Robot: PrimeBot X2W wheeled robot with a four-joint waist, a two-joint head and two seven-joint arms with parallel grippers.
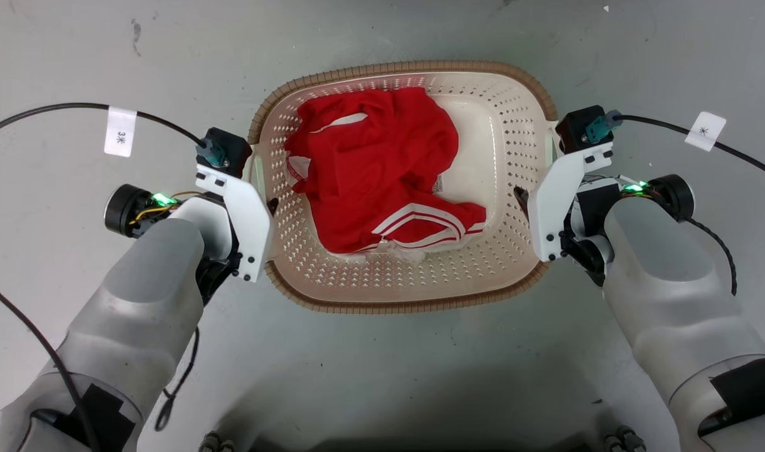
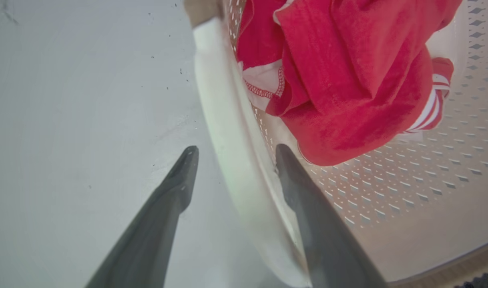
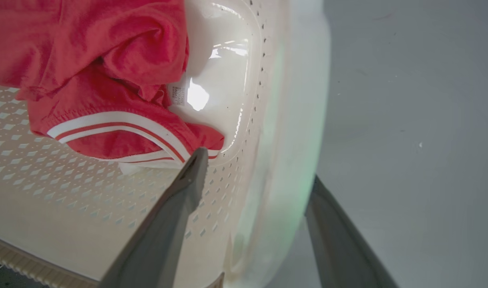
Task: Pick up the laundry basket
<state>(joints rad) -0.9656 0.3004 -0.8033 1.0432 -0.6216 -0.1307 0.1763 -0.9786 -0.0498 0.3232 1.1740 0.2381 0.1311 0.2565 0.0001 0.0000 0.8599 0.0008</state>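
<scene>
While the laundry basket (image 1: 407, 306) sits on the floor (image 1: 382, 376), left gripper (image 2: 235, 150) and right gripper (image 3: 260, 166) straddle its white handles (image 2: 223, 120) — fingers (image 2: 163, 208) spread, not clamped — squeeze and lift remain.

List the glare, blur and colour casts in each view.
Head view: even light, the laundry basket sharp, soft shadow on the floor at the bottom. Left wrist view: the near white handle is blurred, faintly green. Right wrist view: glare on the basket's bottom; its handle blurred, green-tinted.
</scene>
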